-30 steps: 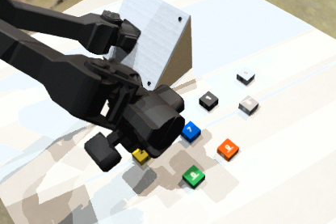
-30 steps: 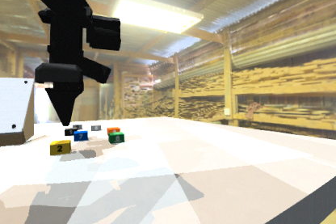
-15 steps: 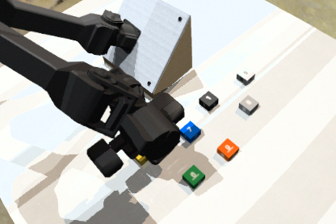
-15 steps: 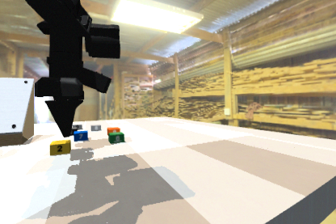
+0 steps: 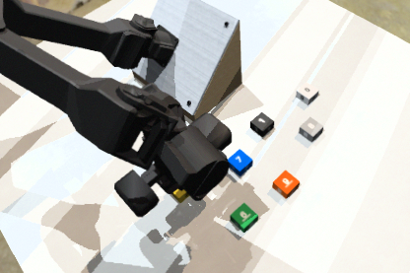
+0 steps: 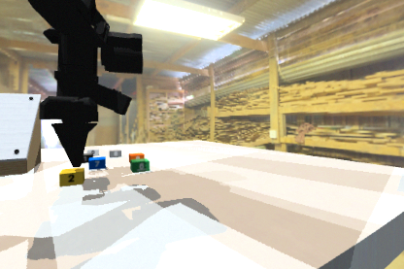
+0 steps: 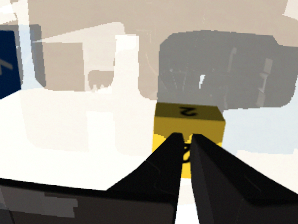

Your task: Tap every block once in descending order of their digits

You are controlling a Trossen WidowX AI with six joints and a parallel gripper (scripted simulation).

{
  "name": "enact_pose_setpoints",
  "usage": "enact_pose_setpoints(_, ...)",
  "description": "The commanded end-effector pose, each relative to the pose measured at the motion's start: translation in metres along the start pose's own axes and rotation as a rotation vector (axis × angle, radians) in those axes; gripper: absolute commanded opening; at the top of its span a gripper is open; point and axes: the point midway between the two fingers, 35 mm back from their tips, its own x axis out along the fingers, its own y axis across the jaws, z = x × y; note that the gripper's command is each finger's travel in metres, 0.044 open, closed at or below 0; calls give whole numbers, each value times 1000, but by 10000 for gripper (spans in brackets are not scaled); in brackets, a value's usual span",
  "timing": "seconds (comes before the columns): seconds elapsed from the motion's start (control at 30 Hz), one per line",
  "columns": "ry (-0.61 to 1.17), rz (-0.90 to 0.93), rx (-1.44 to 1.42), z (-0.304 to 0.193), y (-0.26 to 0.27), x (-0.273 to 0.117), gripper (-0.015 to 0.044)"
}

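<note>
My gripper (image 6: 76, 164) (image 7: 185, 143) is shut and empty, with a thin gap between the tips. It points down over the yellow block marked 2 (image 5: 179, 194) (image 6: 65, 179) (image 7: 167, 124), with the tips close above its top; contact is unclear. The arm partly hides that block in the top view. The blue 7 block (image 5: 239, 162) (image 6: 97, 163) (image 7: 7, 75), green underlined 6 block (image 5: 243, 217) (image 6: 140, 165), orange underlined 9 block (image 5: 286, 183) (image 6: 136, 156) and black block, seemingly 1, (image 5: 262, 124) stand apart. The grey block (image 5: 310, 129) and white block (image 5: 307, 94) are hard to read.
A slanted metal-faced wedge (image 5: 192, 49) (image 6: 16, 128) stands beside the blocks, close to the arm. The blue block is the nearest neighbour of the yellow one. The arm's shadow falls across the table.
</note>
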Motion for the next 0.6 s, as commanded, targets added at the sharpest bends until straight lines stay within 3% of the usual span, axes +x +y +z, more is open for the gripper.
enact_pose_setpoints(0.0, -7, 0, 5, 1, -1, -21, 20)
enact_pose_setpoints(0.17, -7, 3, 5, 2, 0, -29, 20)
enact_pose_setpoints(0.37, -5, 5, 3, 1, 0, -99, 20)
enact_pose_setpoints(0.57, -5, 4, 3, 1, 0, -101, 20)
